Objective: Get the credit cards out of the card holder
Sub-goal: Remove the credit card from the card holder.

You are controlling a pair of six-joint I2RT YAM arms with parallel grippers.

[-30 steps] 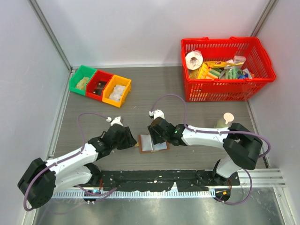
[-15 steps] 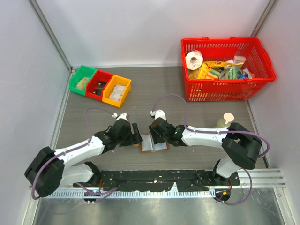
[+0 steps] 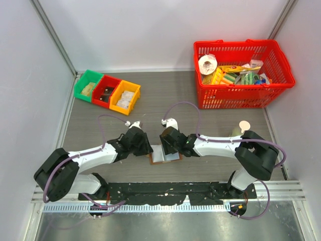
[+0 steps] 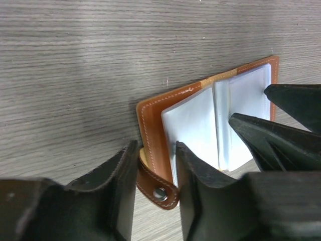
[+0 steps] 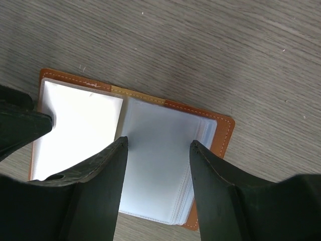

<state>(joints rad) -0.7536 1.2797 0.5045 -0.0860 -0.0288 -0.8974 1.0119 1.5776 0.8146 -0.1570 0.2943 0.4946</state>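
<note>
Left pincer (image 4: 156, 150) narrow, snap tab (image 4: 159, 191) between its tips, grip unclear; right pincer (image 5: 159, 145) spread wide, open card holder (image 5: 223, 133) beneath.

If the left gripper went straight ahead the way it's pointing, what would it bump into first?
The card holder: its brown edge lies right ahead of the open left gripper. Whether they already touch is unclear from these views.

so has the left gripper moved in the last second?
Yes. The left gripper has moved right, farther from the yellow bin and up to the left edge of the card holder.
</note>
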